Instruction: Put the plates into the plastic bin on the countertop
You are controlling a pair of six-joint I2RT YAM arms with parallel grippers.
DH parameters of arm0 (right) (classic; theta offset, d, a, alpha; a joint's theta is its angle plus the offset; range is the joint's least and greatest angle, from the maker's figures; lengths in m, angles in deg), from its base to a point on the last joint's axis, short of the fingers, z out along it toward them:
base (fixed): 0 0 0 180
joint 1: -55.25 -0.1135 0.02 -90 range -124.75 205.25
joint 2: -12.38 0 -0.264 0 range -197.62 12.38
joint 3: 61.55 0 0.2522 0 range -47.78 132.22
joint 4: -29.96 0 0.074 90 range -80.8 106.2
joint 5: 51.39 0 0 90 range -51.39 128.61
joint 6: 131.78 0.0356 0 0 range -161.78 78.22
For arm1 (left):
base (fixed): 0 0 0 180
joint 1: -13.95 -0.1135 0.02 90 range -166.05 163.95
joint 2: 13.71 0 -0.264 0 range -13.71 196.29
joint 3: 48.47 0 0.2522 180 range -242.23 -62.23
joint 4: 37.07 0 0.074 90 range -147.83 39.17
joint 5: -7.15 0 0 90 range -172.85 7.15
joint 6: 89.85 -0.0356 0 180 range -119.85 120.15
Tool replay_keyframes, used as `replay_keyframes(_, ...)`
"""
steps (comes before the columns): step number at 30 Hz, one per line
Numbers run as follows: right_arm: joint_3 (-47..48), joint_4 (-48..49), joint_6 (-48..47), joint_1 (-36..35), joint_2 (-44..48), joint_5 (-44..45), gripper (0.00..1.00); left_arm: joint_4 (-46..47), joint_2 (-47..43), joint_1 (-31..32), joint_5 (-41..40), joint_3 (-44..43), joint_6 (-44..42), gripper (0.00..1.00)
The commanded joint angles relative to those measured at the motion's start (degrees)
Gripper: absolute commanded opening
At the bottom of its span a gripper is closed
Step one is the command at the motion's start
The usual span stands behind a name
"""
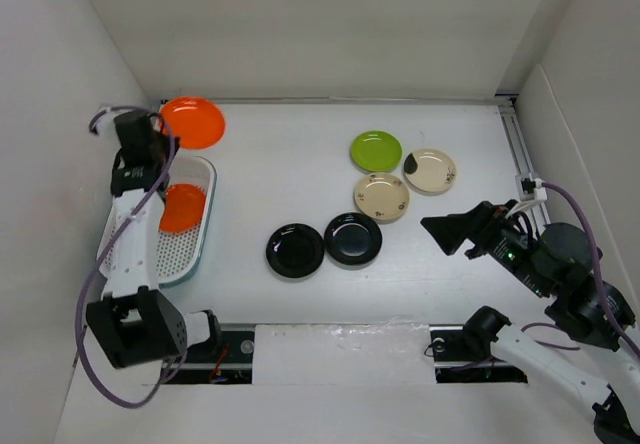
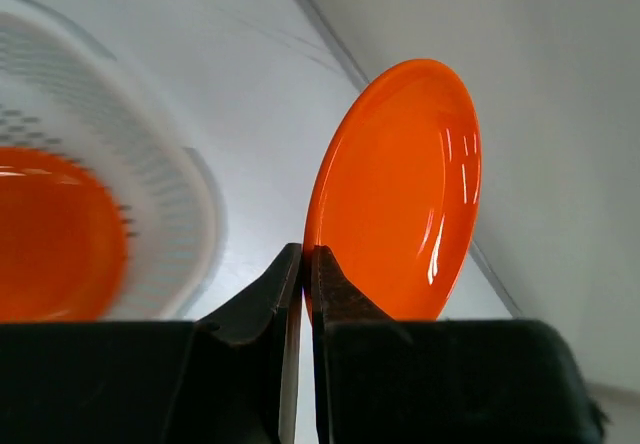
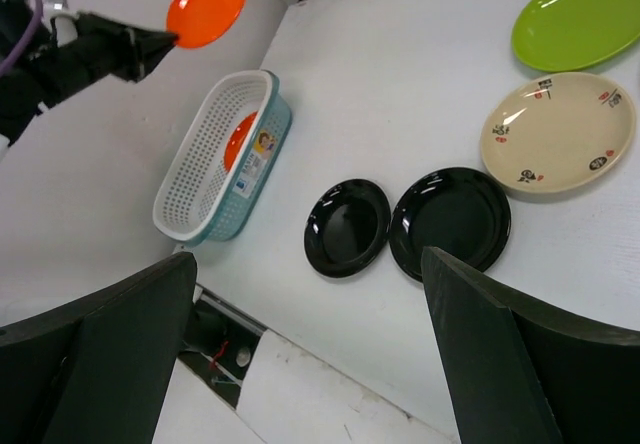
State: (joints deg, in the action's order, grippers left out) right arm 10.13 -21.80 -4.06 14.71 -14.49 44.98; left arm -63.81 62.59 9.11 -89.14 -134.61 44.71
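The left gripper [image 2: 306, 254] pinches one round orange plate [image 2: 400, 194] aloft near the white perforated plastic bin [image 1: 190, 259] holding a second orange plate [image 1: 182, 207], while one lime-green plate [image 1: 376, 151], two black plates [image 1: 295, 250] [image 1: 352, 239] and two beige plates [image 1: 381, 197] [image 1: 430, 171] lie on the white countertop [image 1: 290, 164] and the right gripper [image 1: 445, 232] gapes wide.

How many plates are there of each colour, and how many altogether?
Orange plates: 2
Green plate: 1
Black plates: 2
Beige plates: 2
Total: 7
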Motion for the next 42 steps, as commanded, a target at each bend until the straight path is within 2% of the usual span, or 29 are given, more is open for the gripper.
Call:
replay_keyframes(1, 2.12, 2.23, -1.41, 0.10, 0.33, -2.76, 1.00, -5.91, -5.78, -8.41, 3.11, 9.08, -0.79, 0.00)
replay_keyframes(2, 2.12, 2.23, -1.42, 0.10, 0.33, -2.77, 1.00, -5.92, -9.37, -12.78, 3.12, 10.66, -0.79, 0.00)
replay_keyframes(7, 2.12, 3.55, -2.47, 0.10, -0.19, -6.01, 1.00, -7.68, -15.03, -21.61, 4.44, 18.05, -2.54, 0.00)
replay_keyframes(14, 2.12, 3.55, -3.00, 0.10, 1.03, -6.63, 1.00, -4.96, -12.83, -22.14, 3.12, 24.38, -3.33, 0.00)
replay_keyframes(21, 2.65, 2.93, -3.52, 0.10, 1.65, -6.63, 1.00, -0.91, -6.51, -22.14, 4.70, 25.80, -2.02, 0.00)
replay_keyframes(23, 2.65, 2.93, -3.52, 0.10, 1.65, -6.63, 1.00, 0.13, -5.72, -22.14, 4.70, 25.80, -2.02, 0.13)
replay_keyframes(25, 2.65, 2.93, -3.52, 0.10, 1.65, -6.63, 1.00, 0.75, -5.72, -22.14, 5.93, 25.80, -2.02, 0.19)
replay_keyframes(27, 2.12, 2.93, -3.52, 0.10, 1.65, -6.63, 1.00, 0.76, -6.85, -22.14, 6.46, 25.80, -2.63, 0.31)
replay_keyframes(28, 2.12, 3.45, -3.52, 0.10, 1.65, -6.63, 1.00, 0.76, -7.38, -21.62, 6.46, 24.49, -3.24, 0.51)
replay_keyframes(31, 2.12, 3.46, -3.52, 0.10, 1.12, -6.63, 1.00, -1.44, -10.54, -19.60, 5.32, 21.77, -4.38, 0.68)
replay_keyframes(33, 2.65, 3.46, -3.52, 0.10, 0.51, -6.63, 1.00, -2.84, -13.43, -19.59, 6.19, 20.18, -6.23, 0.95)
replay_keyframes(34, 2.65, 3.46, -3.52, 0.10, -0.02, -6.63, 1.00, -3.72, -14.32, -19.59, 6.20, 18.87, -7.02, 1.00)
replay_keyframes(36, 2.65, 3.98, -3.52, 0.10, -0.54, -6.63, 1.00, -6.17, -15.82, -19.59, 6.98, 16.84, -9.91, 1.00)
replay_keyframes(39, 3.17, 3.98, -3.52, 0.10, -1.07, -6.63, 1.00, -5.05, -19.33, -19.59, 16.88, 16.04, -14.04, 1.00)
replay_keyframes(40, 3.17, 4.51, -3.52, 0.10, -1.60, -6.03, 1.00, -3.48, -20.56, -19.59, 26.14, 16.04, -16.49, 1.00)
replay_keyframes(42, 2.04, 4.51, -3.52, 0.10, -2.13, -4.79, 1.00, -3.46, -20.57, -19.59, 32.97, 16.74, -17.83, 1.00)
